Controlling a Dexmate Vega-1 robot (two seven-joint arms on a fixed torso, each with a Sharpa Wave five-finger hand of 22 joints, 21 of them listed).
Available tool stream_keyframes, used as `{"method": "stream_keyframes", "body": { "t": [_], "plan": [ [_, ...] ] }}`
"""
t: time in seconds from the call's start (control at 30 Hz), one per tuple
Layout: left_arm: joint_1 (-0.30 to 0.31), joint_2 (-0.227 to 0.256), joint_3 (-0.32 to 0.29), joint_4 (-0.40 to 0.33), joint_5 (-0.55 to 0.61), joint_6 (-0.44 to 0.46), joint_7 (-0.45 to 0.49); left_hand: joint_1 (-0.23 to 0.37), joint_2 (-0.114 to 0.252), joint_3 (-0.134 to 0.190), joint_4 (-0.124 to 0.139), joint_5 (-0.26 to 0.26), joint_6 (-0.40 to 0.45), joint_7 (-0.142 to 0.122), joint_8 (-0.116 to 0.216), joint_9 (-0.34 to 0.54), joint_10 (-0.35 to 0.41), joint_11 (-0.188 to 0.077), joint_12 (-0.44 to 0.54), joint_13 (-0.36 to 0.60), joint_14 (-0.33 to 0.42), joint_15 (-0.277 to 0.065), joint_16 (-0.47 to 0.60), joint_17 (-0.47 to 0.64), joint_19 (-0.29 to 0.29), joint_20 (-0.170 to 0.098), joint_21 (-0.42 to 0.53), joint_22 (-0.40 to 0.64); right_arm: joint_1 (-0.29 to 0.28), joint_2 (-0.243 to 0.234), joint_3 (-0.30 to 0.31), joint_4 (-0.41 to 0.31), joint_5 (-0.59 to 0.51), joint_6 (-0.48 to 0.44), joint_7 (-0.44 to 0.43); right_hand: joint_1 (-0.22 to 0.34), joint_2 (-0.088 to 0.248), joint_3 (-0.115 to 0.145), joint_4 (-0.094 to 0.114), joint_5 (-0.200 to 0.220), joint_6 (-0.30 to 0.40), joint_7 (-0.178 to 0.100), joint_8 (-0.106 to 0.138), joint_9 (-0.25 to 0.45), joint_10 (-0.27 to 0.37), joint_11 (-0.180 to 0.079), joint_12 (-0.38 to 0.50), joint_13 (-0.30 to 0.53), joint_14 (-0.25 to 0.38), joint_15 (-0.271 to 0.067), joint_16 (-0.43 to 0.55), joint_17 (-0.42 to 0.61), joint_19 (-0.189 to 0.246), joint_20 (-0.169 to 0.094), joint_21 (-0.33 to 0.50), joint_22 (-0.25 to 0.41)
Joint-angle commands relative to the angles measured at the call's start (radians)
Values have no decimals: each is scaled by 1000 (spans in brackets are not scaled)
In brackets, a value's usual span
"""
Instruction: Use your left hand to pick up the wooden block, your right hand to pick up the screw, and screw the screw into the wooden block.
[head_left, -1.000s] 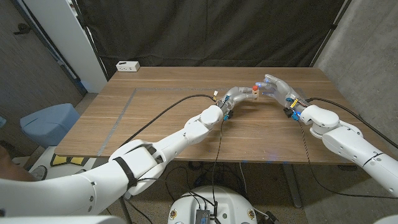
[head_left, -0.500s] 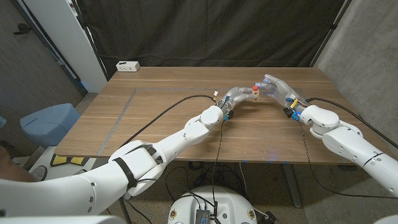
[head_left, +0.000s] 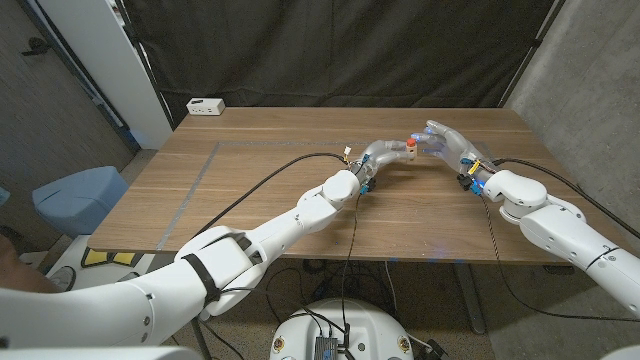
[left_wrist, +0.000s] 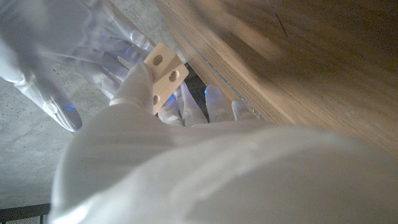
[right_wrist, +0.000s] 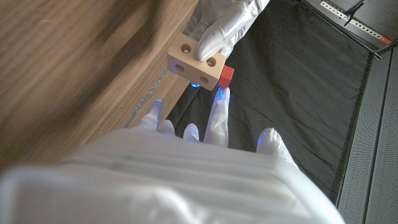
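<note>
Head view: left hand (head_left: 382, 151) holds the wooden block (head_left: 409, 150) above the table (head_left: 250, 190), right hand (head_left: 440, 138) just beside it. Left wrist view: block is pale w/ round holes. Right wrist view: red screw (right_wrist: 226, 76) by right fingertips (right_wrist: 219, 99), touching the block.

A wooden table (head_left: 250, 190) is backed by a black curtain (head_left: 340, 50). A white box (head_left: 205, 105), possibly a power strip, is placed at its far corner. Grey floor (head_left: 60, 150) is seen alongside.
</note>
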Motion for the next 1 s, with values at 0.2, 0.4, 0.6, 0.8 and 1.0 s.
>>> {"method": "stream_keyframes", "body": {
  "t": [0.2, 0.4, 0.6, 0.8, 1.0],
  "plan": [
    [3, 4, 1, -7, 1, -4, -3, -3, 10, 35, 28, 3, 17, 5, 4, 4, 8, -1, 8, 7, 6, -47, 5, 3, 3, -8, 3, 3, -28, -12, 17, -29, 0, -6, -25, -6, 6, 2, 0, 7, 22, 0, 12, 4, 14, 1, 7, 2, -23, 0, 10, 3, 1, 13, 5, 2],
    [10, 9, 0, -22, 0, 3, -2, -3, 10, 35, 28, 3, 17, 5, 4, 4, 8, -1, 8, 7, 6, -47, 5, 3, 3, -9, 3, 3, -38, -18, 23, -42, 1, -13, -31, -6, 6, 3, 0, 7, 33, 3, 15, 4, 19, -1, 7, 2, -18, 1, 11, 2, 4, 13, 6, 2],
    [17, 13, 0, -34, 0, 7, -1, -3, 11, 35, 28, 3, 17, 5, 4, 4, 6, -1, 7, 7, 6, -47, 5, 3, 3, -9, 3, 3, -50, -26, 29, -56, 1, -16, -34, -5, 7, 4, -1, 7, 43, 5, 18, 5, 29, -4, 9, 2, -15, 1, 12, 2, 6, 15, 7, 2],
    [25, 18, 0, -50, 2, 15, 2, -2, 11, 36, 27, 3, 16, 5, 4, 4, 7, -1, 8, 7, 7, -47, 5, 3, 3, -10, 3, 3, -68, -31, 38, -69, 4, -14, -40, -4, 8, 6, -1, 7, 71, 12, 27, 6, 39, -6, 11, 2, -10, -1, 13, 2, 10, 17, 8, 2],
    [31, 24, 1, -66, 5, 18, 5, -3, 11, 36, 28, 3, 16, 6, 4, 4, 6, -1, 7, 6, 7, -48, 5, 3, 3, -10, 3, 3, -85, -35, 47, -82, 4, -13, -49, -4, 8, 6, -1, 7, 90, 14, 33, 6, 54, -6, 13, 2, -5, -2, 14, 2, 14, 17, 9, 2]
  ]
}}
